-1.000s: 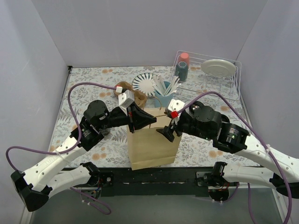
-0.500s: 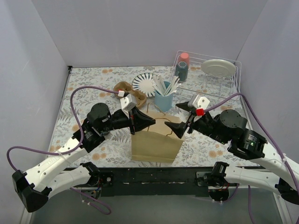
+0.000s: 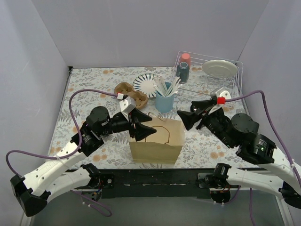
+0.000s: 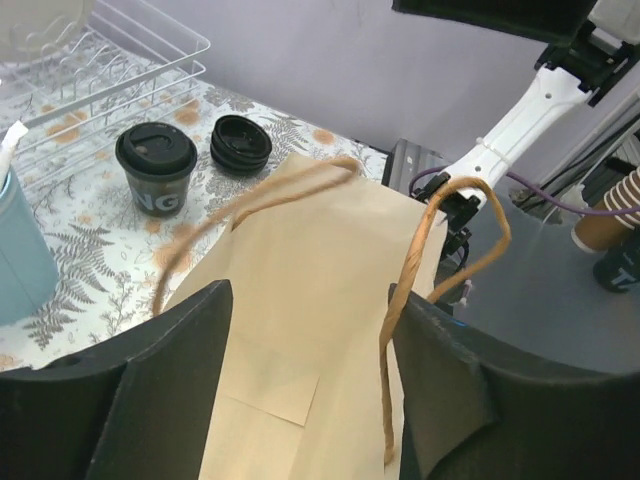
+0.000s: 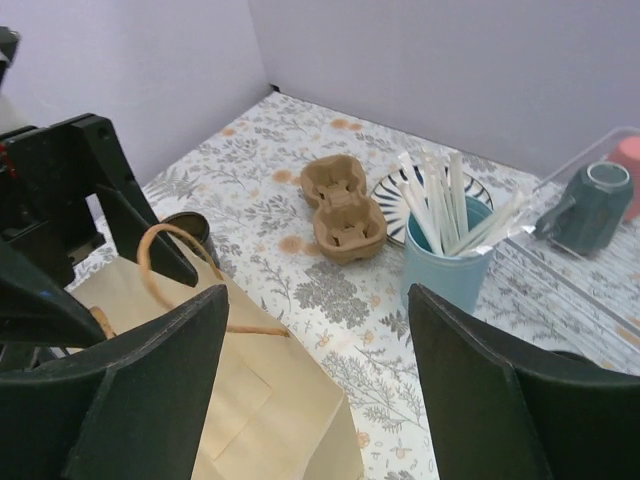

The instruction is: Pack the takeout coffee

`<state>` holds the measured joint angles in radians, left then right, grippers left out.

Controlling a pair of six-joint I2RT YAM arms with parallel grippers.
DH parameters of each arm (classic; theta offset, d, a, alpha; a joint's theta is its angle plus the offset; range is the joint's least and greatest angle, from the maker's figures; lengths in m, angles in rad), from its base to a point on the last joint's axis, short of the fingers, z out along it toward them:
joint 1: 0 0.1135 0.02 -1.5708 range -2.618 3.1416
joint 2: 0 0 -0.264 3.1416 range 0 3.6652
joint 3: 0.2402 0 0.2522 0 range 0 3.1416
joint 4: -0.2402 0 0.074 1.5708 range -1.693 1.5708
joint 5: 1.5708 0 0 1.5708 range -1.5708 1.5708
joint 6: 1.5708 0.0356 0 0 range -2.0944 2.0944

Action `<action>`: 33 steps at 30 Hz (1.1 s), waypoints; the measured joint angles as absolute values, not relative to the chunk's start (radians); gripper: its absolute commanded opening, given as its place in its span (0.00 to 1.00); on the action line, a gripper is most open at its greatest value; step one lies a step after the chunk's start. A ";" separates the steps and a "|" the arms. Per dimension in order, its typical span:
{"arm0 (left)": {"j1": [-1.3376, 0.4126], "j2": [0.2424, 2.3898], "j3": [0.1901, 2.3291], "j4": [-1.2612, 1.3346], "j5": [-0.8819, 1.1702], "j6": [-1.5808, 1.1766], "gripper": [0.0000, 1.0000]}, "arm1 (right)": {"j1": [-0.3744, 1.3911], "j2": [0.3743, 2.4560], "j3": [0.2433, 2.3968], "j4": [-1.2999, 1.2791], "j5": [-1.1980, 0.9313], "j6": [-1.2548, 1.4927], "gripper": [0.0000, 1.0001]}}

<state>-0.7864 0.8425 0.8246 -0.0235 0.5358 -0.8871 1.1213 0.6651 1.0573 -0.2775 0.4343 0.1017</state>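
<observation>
We count 2 arms over 1 floral table (image 3: 94, 80). From the left, the left arm (image 3: 61, 157) bends at the elbow and runs rightward. The left gripper (image 3: 153, 126) sits at the top left corner of 1 brown paper bag (image 3: 157, 146), jaws apart and clamping nothing. In the left wrist view, 1 of the bag's 2 cord handles (image 4: 410, 262) loops up in front of a finger; we cannot tell if it touches.

The bag stands upright and open at the near centre, mouth facing up.

The right gripper (image 3: 184, 111) points left just off the bag's top right corner, jaws wide and empty. The right arm (image 3: 254, 141) slants back to the near right.

Behind sit 1 pulp carrier (image 3: 126, 88), 1 striped plate (image 3: 145, 84), 1 blue cup (image 3: 163, 102) of white stirrers (image 3: 167, 86) and 1 wire rack (image 3: 235, 80). The rack holds 1 teal mug (image 3: 183, 72), 1 pink cup (image 3: 186, 57) and 1 white plate (image 3: 220, 68).

The left wrist view shows 1 lidded coffee cup (image 4: 157, 180) upright beside the rack. Just beside it is 1 stack of black lids (image 4: 240, 143); both are apart from the bag.
</observation>
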 measured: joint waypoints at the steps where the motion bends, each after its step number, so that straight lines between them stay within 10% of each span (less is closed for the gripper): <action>1: -0.786 0.843 0.826 -0.031 0.525 -0.894 0.66 | 1.121 0.682 1.072 -0.304 0.459 0.123 0.79; 13: -0.786 0.812 0.946 -0.188 0.337 -1.009 0.70 | 1.120 0.820 1.131 -0.638 0.550 0.429 0.74; 23: -0.786 0.798 1.019 -0.371 0.158 -1.086 0.63 | 1.120 0.868 1.072 -0.706 0.550 0.507 0.43; 29: -0.786 0.828 1.045 -0.520 0.019 -1.134 0.63 | 1.120 0.912 1.069 -0.695 0.552 0.519 0.02; 33: -0.786 0.812 1.045 -0.594 -0.052 -1.154 0.65 | 1.120 0.919 1.069 -0.679 0.581 0.521 0.01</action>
<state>-0.7864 0.8120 1.0447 -0.5941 -0.0521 -1.1538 1.1202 0.9188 1.0687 -0.6792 0.5812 0.5209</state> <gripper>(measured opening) 0.637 0.028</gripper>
